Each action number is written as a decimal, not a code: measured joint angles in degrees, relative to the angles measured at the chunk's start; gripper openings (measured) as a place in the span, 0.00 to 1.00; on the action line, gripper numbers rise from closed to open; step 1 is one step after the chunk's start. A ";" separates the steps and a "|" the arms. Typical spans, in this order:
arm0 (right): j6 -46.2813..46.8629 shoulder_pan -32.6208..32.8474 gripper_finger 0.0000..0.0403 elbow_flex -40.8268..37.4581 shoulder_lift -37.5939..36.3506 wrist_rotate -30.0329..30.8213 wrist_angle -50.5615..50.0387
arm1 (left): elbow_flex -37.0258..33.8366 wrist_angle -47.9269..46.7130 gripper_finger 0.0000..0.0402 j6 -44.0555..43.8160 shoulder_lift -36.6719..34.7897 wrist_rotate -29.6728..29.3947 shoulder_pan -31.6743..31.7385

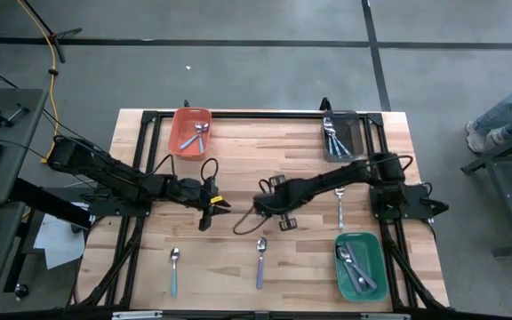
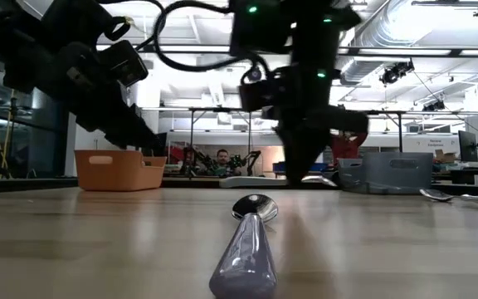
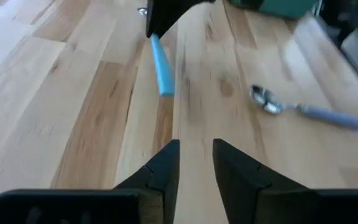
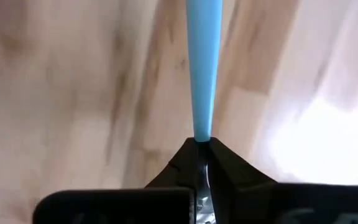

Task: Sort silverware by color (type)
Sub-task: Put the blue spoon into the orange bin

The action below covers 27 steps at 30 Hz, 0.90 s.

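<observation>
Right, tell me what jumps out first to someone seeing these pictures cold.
The right tool at mid-table is shut on a blue-handled spoon, with the handle pointing towards the left tool, which hovers close by with its fingers parted. Next come the coloured bins: orange and grey at the far corners, green near right, each holding spoons.

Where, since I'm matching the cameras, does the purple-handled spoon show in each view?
High view: purple-handled spoon, front centre of table.
Low view: foreground, handle toward camera.
Left wrist view: past own fingers, picture's right.
Right wrist view: not in it.
Landmark: right gripper holding blue-handled utensil.
</observation>
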 joint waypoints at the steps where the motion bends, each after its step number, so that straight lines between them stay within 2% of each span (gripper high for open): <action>1: 0.62 0.73 0.00 -0.94 -0.53 2.01 0.05 | 0.00 0.51 0.24 -1.35 0.00 0.33 0.40; 7: 0.40 4.63 0.00 -2.06 -2.50 12.39 1.89 | 0.02 5.41 0.35 -11.09 0.00 5.86 4.42; 12: -5.12 6.35 0.00 -1.48 -2.45 16.96 5.40 | 0.28 5.97 0.44 -18.70 0.00 13.19 7.75; 15: -8.51 6.15 0.00 -1.48 -2.45 18.07 8.28 | 1.52 4.86 0.47 -20.88 0.00 16.43 8.86; 22: -15.29 4.98 0.00 -1.48 -2.49 18.32 14.64 | 6.80 -4.75 0.47 -18.96 -0.02 17.98 10.18; 27: -17.62 4.61 0.00 -1.48 -2.50 19.46 17.29 | 9.40 -8.24 0.47 -18.70 -0.02 18.61 10.16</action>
